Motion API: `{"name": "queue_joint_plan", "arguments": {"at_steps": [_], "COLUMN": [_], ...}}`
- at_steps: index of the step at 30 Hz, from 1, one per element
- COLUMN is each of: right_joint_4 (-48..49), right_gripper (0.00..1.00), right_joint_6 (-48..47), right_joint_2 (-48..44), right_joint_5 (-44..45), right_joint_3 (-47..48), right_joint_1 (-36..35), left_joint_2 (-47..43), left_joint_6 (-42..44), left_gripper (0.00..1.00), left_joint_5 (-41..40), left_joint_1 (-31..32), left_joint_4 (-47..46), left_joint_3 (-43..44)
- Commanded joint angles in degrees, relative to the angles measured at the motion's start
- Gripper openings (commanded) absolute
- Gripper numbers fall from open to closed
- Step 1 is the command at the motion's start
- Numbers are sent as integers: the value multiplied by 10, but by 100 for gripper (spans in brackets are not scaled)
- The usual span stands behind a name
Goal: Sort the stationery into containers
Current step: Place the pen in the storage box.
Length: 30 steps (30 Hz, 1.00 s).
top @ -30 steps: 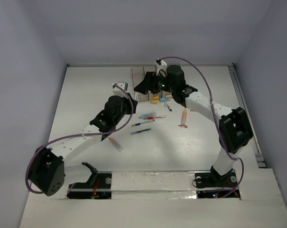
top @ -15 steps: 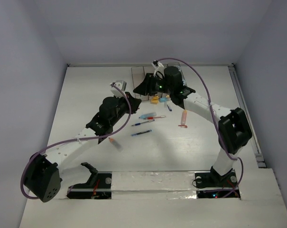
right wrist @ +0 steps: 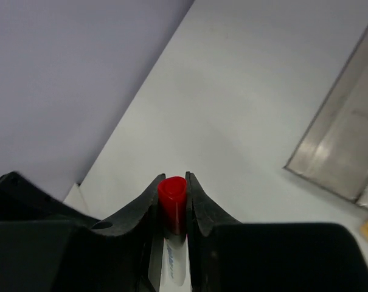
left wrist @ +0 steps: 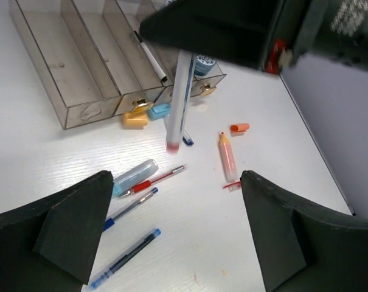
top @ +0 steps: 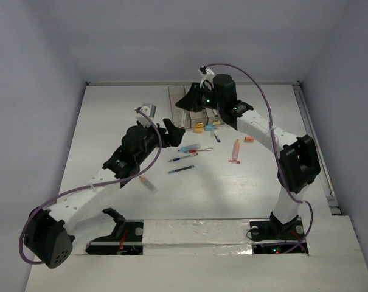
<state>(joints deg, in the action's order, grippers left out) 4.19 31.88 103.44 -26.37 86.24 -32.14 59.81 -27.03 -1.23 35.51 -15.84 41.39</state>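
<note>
Grey-brown bins (left wrist: 89,111), red-capped white pen (left wrist: 179,97), orange marker (left wrist: 227,159), blue pen (left wrist: 126,255)

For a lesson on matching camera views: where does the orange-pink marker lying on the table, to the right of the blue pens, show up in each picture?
Top external: the orange-pink marker lies right of centre, beside the right arm.
Left wrist: it lies right of centre, its tip towards a loose orange cap.
Right wrist: not in it.
Shared landmark: the row of bins.
</note>
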Motion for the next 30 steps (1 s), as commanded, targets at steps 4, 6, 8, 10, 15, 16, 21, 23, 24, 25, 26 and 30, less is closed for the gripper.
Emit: {"name": "queue_joint_plan", "arguments": {"at_steps": [4,6,8,10,15,16,21,23,24,25,26,30], "right_joint_4": [-125,-166,-208,-245,-313,-328,-354,-356,-357,-357,-357,-367], "right_gripper": [0,0,0,0,0,0,0,0,0,4,9,52], "right_joint_6": [-100,-139,-160,-189,-250,-255,-271,-272,-271,-270,-270,-260], "right_joint_2": [79,121,144,176,237,246,294,303,312,316,322,344], "right_joint_5": [68,114,147,173,232,238,251,256,257,257,256,250], "right_joint_3": [150,171,242,290,378,387,423,427,430,434,438,473], "right_joint_1": [83,95,106,114,119,119,119,119,119,119,119,119], "left_joint_2": [-107,-131,-141,-146,-138,-139,-140,-141,-141,-142,-142,-149], "left_joint_6": [18,47,71,108,180,193,207,203,201,200,198,196], "left_gripper": [99,99,99,99,99,99,99,99,99,99,99,99], "left_joint_5": [-23,-28,-36,-52,-109,-133,-140,-138,-135,-131,-130,-116], "left_joint_1": [-1,-1,-1,-1,-1,-1,-14,-19,-25,-32,-32,-44], "left_joint_4": [100,150,198,225,264,259,228,226,225,226,227,221], "left_joint_3": [41,66,94,124,150,145,103,88,85,83,82,80]}}
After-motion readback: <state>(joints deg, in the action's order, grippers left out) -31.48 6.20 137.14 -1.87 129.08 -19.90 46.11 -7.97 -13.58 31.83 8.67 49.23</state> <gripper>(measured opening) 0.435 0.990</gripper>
